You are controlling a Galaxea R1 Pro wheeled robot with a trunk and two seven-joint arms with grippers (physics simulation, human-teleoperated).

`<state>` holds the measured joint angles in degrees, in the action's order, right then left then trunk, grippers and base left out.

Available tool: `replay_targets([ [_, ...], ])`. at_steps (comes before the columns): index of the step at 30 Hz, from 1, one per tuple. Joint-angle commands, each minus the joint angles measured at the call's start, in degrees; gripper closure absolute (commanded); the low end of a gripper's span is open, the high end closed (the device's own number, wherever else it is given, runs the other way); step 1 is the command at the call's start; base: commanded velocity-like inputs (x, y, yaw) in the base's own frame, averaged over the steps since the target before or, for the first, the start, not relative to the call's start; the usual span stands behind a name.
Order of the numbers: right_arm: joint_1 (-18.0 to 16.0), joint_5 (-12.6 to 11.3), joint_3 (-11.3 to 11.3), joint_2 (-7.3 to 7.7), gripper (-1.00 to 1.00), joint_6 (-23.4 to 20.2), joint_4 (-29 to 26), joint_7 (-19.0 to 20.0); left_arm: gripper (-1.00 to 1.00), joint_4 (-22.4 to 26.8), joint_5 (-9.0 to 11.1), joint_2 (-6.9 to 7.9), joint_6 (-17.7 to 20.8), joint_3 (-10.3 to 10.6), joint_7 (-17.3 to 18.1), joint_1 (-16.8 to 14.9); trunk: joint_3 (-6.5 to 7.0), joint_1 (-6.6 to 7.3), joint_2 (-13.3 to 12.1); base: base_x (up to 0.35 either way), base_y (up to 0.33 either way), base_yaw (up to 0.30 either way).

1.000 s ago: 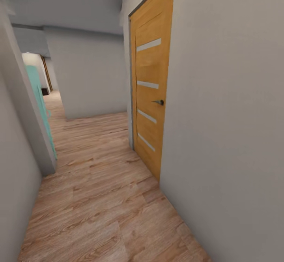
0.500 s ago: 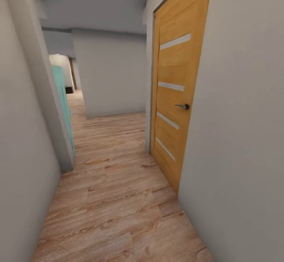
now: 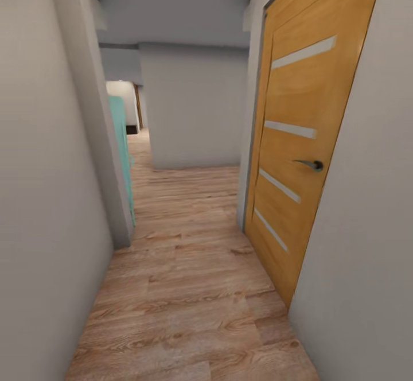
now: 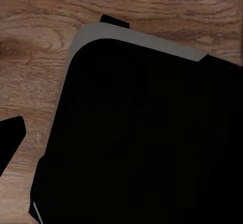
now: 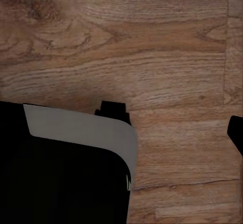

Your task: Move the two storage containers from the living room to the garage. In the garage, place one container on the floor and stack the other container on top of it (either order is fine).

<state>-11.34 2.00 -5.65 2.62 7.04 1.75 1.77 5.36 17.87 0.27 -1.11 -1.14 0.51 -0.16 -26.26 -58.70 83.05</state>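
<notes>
I am in a narrow corridor with a light wood-plank floor point(image 3: 183, 266). The storage containers and the garage are out of view. In the left wrist view a dark fingertip point(image 4: 10, 138) juts in at the frame's edge beside my black base point(image 4: 147, 143), over plank flooring. The right wrist view has another dark fingertip point(image 5: 237, 133) at its edge, apart from the black, grey-rimmed base point(image 5: 61, 183). Nothing is seen held in either view.
A shut orange wooden door point(image 3: 298, 157) with a lever handle point(image 3: 312, 165) stands close on the right. A grey wall corner point(image 3: 97, 140) and a teal panel point(image 3: 121, 146) narrow the left side. A grey wall point(image 3: 195, 105) blocks straight ahead; the corridor continues at its left.
The whole picture has shifted: my camera has turned left, so the orange door and left wall have slid to the right. Nothing in the scene itself moved.
</notes>
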Motion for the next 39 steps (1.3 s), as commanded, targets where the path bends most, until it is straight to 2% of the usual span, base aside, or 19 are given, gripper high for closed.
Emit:
replay_targets([
  [1,-0.1,0.2,-0.3,0.01,-1.00,0.3,0.2,0.1,-1.00,0.0,0.2,-0.01,-0.1,-0.1,0.0,0.0,-0.05,-0.03,0.0,0.321,0.000,0.298],
  [10,-0.1,0.2,-0.3,0.01,-1.00,0.3,0.2,0.1,-1.00,0.0,0.2,-0.01,-0.1,-0.1,0.1,0.0,-0.05,-0.03,0.0,0.322,0.000,0.251],
  [23,-0.1,0.3,-0.5,0.09,-1.00,0.2,0.2,0.1,-1.00,0.0,0.2,-0.01,-0.1,-0.1,0.0,0.0,-0.05,-0.03,0.0,0.321,-0.007,0.014],
  [39,-0.1,0.4,-0.7,0.05,-1.00,0.2,0.2,0.2,-1.00,0.0,0.1,-0.01,0.0,-0.1,0.0,0.0,-0.05,-0.03,0.0,0.321,-0.101,0.000],
])
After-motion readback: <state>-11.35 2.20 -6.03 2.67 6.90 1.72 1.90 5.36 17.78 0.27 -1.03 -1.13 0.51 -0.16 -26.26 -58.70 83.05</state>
